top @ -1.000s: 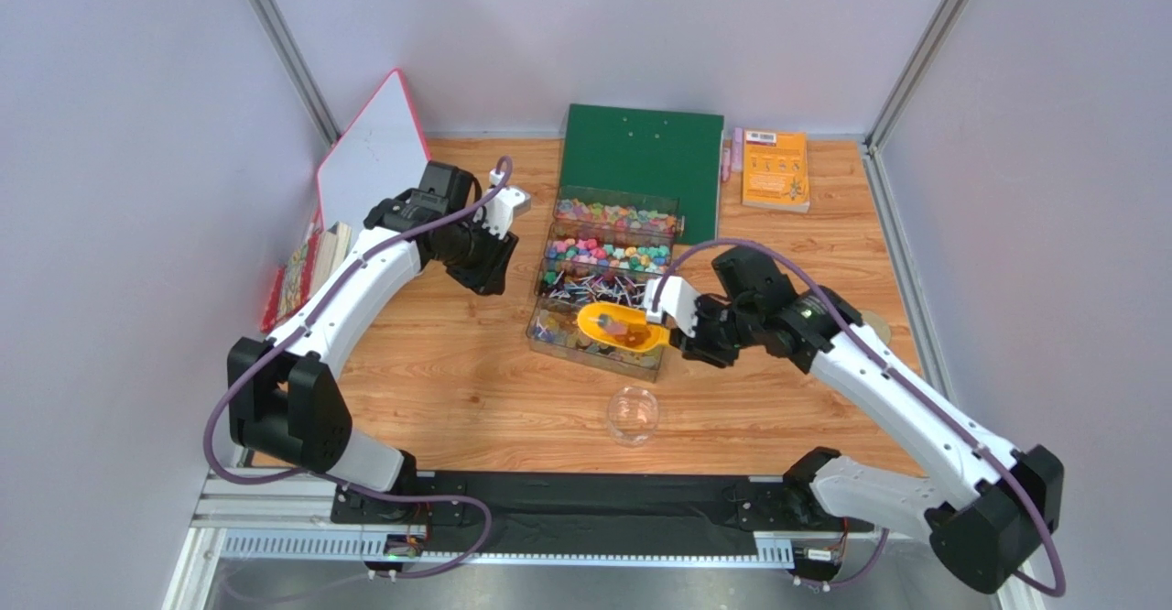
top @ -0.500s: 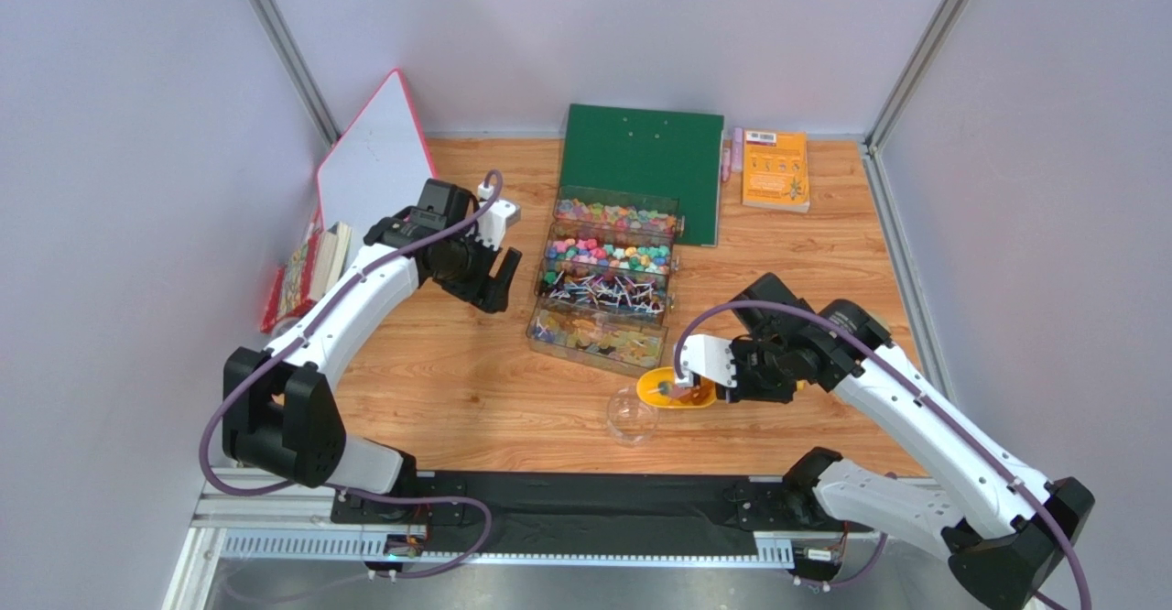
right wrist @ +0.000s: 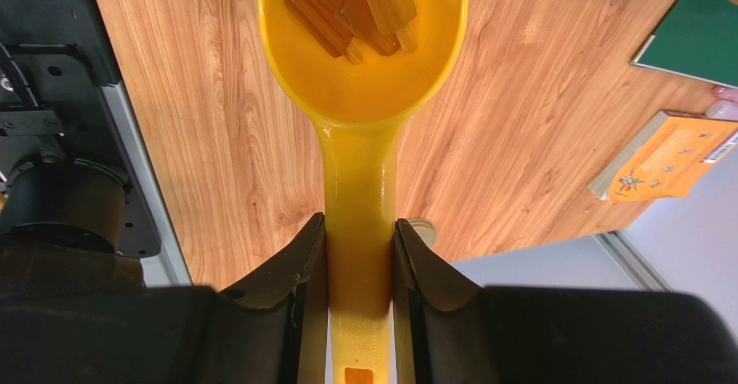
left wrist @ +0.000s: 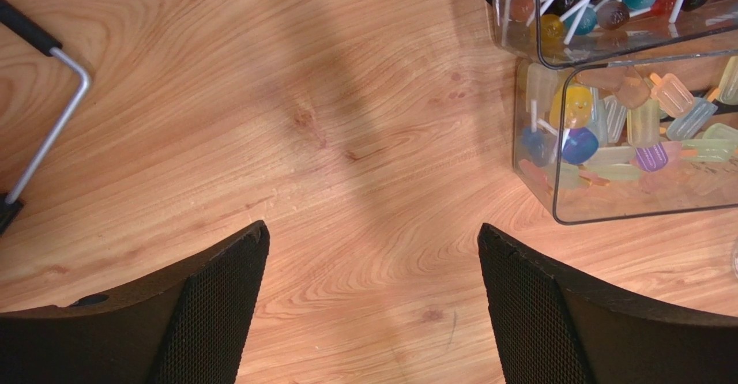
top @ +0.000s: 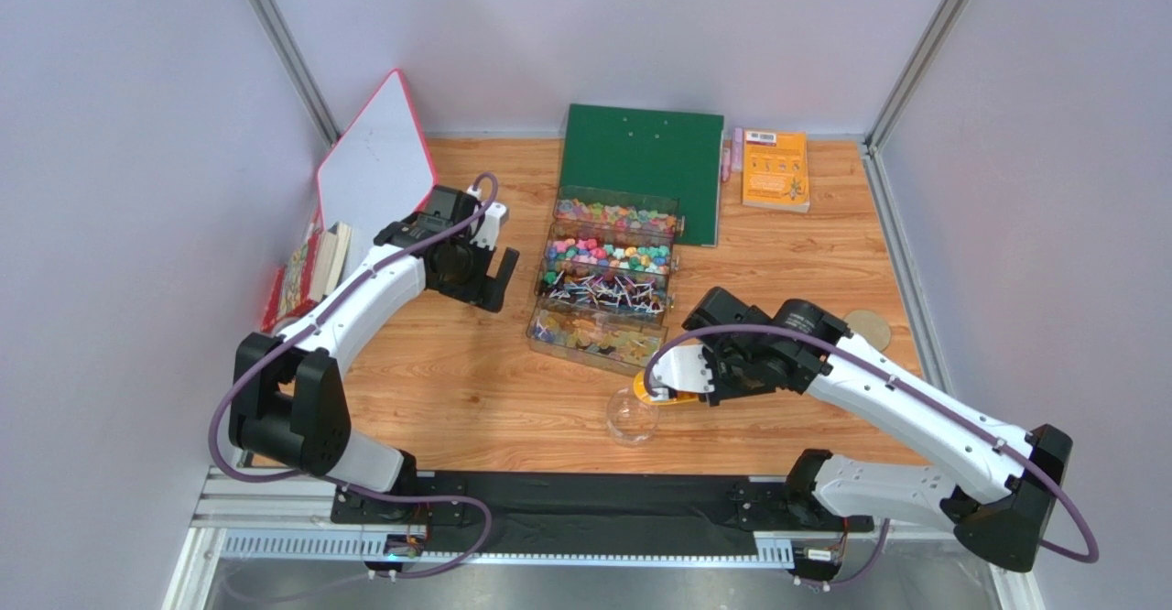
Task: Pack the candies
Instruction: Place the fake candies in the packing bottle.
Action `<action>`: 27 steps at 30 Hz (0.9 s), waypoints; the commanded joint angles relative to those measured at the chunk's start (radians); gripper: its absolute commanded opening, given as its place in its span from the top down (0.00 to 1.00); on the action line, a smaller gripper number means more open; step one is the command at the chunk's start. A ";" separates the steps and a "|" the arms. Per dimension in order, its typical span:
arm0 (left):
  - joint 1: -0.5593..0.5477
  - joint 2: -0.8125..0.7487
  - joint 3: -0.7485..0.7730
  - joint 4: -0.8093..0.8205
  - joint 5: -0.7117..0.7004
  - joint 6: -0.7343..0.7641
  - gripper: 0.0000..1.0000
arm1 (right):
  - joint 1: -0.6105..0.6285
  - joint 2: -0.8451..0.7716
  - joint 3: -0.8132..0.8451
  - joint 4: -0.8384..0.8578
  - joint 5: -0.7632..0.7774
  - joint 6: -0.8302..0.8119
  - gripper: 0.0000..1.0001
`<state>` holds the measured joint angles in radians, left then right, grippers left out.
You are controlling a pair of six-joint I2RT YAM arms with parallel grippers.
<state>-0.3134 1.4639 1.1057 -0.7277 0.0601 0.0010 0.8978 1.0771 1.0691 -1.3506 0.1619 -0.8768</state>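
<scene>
Right wrist view: the right gripper [right wrist: 359, 246] is clamped on the handle of the yellow scoop [right wrist: 364, 107], and the scoop's bowl, just ahead of the fingertips, holds a few candies [right wrist: 351, 3]. In the top view that bowl hangs at the rim of a small clear cup [top: 632, 421]. The left gripper [left wrist: 371, 239] is spread wide and holds nothing above the table [left wrist: 260, 99]. The clear divided box [left wrist: 554, 220] lies ahead to its right, the nearest compartment full of more such candies and the next full of lollipops [left wrist: 589, 8].
</scene>
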 commanded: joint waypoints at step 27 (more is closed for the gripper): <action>0.005 -0.039 0.054 0.031 -0.022 -0.021 0.06 | 0.270 0.093 0.008 -0.320 0.343 0.121 1.00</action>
<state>-0.3134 1.4464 1.1149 -0.7059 0.0254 0.0006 1.1473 1.1728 1.0607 -1.3495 0.4469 -0.7689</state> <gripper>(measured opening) 0.945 0.280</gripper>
